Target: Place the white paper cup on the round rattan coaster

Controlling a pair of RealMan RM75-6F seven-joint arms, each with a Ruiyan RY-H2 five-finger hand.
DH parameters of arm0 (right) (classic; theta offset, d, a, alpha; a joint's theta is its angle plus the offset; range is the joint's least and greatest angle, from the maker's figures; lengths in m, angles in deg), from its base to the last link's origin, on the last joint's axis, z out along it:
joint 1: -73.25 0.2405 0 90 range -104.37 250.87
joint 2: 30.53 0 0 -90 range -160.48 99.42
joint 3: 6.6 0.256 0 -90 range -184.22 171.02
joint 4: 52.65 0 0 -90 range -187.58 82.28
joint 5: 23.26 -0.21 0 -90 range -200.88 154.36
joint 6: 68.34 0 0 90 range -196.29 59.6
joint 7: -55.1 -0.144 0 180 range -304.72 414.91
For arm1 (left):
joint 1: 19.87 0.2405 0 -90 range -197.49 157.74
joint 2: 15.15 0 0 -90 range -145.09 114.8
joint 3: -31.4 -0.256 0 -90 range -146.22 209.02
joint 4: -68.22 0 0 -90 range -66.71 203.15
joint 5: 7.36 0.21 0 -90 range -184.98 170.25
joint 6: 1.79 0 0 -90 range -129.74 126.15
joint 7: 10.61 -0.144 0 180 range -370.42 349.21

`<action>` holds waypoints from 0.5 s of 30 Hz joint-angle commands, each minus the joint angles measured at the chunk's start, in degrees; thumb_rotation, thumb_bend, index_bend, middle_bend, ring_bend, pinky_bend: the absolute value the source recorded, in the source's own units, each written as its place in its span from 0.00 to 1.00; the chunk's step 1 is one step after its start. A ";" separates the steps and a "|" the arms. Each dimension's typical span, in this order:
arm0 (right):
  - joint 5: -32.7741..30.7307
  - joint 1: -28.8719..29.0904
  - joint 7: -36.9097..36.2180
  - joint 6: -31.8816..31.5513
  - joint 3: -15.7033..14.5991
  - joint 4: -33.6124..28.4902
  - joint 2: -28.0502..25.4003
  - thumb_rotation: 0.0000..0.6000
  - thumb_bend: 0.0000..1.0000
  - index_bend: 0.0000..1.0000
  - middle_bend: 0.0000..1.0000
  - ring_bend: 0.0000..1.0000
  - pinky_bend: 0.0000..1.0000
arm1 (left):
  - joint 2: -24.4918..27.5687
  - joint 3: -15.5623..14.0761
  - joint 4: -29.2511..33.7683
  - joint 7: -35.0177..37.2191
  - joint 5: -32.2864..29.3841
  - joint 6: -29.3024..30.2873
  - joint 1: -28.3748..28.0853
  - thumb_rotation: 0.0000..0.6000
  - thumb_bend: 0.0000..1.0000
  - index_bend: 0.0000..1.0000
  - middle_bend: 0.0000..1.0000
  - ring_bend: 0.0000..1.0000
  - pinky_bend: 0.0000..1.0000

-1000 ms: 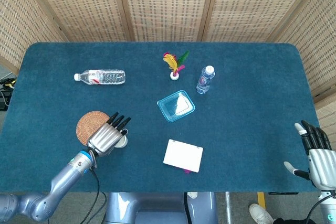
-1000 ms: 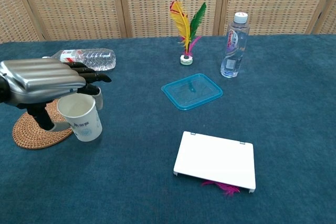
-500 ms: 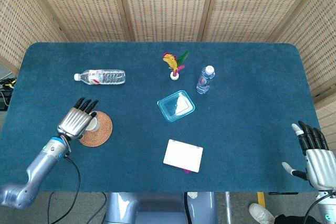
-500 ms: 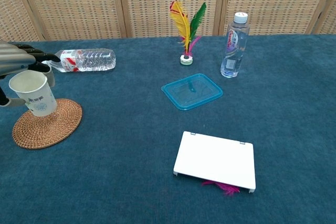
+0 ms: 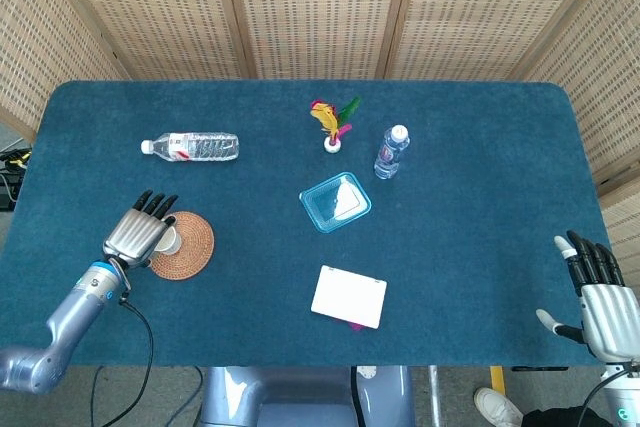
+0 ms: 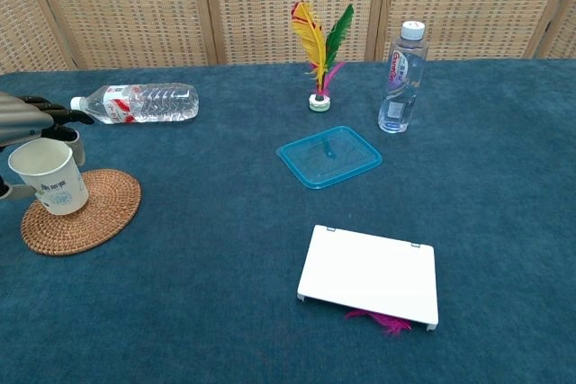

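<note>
Paper cup point(image 6: 45, 177): upright on coaster point(image 6: 94, 218), at its 9 o'clock edge, shifted left since earlier. Left hand point(image 5: 138, 233) grips it. Right hand point(image 5: 600, 292): empty, fingers apart, unmoved.

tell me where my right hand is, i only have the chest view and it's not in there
Observer: The head view shows the right hand low at the near right corner, over the table, with its fingers apart and nothing in it.
Operator: ok and from above is the cup inside the coaster's rim
Observer: Yes. From above the cup sits on the left part of the coaster, inside its rim and not centred.
Operator: how much of the left hand do you get
Observer: All of it: the left hand holds the cup, its back covering most of it from above.
</note>
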State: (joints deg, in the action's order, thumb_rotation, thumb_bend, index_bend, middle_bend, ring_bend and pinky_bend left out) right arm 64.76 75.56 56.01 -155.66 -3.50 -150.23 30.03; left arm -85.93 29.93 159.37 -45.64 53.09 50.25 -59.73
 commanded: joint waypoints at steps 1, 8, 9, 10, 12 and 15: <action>-0.02 -0.01 -0.14 0.01 0.00 0.01 -0.01 1.00 0.12 0.04 0.00 0.00 0.00 | -0.32 -0.05 -0.08 0.06 0.31 0.16 0.05 1.00 0.34 0.20 0.00 0.00 0.00; 0.14 -0.04 -0.48 -0.16 0.03 0.05 -0.06 1.00 0.12 0.04 0.00 0.00 0.00 | -0.34 -0.44 0.06 -0.47 0.40 0.44 0.25 1.00 0.22 0.00 0.00 0.00 0.00; 0.15 -0.05 -0.52 -0.19 0.03 0.06 -0.06 1.00 0.12 0.04 0.00 0.00 0.00 | -0.25 -0.54 0.11 -0.69 0.19 0.41 0.28 1.00 0.21 0.00 0.00 0.00 0.00; 0.17 -0.06 -0.56 -0.21 0.03 0.06 -0.06 1.00 0.12 0.04 0.00 0.00 0.00 | -0.18 -0.55 0.21 -0.79 -0.01 0.47 0.32 1.00 0.21 0.00 0.00 0.00 0.00; 0.22 -0.07 -0.63 -0.25 0.03 0.08 -0.06 1.00 0.12 0.04 0.00 0.00 0.00 | -0.02 -0.43 0.40 -0.65 -0.31 0.86 0.54 1.00 0.20 0.00 0.00 0.00 0.00; 0.28 -0.09 -0.68 -0.29 0.00 0.08 -0.09 1.00 0.12 0.04 0.00 0.00 0.00 | 0.72 0.07 1.15 0.41 -0.34 2.37 1.28 1.00 0.20 0.00 0.00 0.00 0.00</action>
State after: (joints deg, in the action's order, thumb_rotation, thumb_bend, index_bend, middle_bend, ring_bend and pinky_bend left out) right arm 65.04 75.47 55.33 -155.94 -3.49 -150.16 29.94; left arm -85.62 29.71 160.06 -45.82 52.73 51.90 -58.86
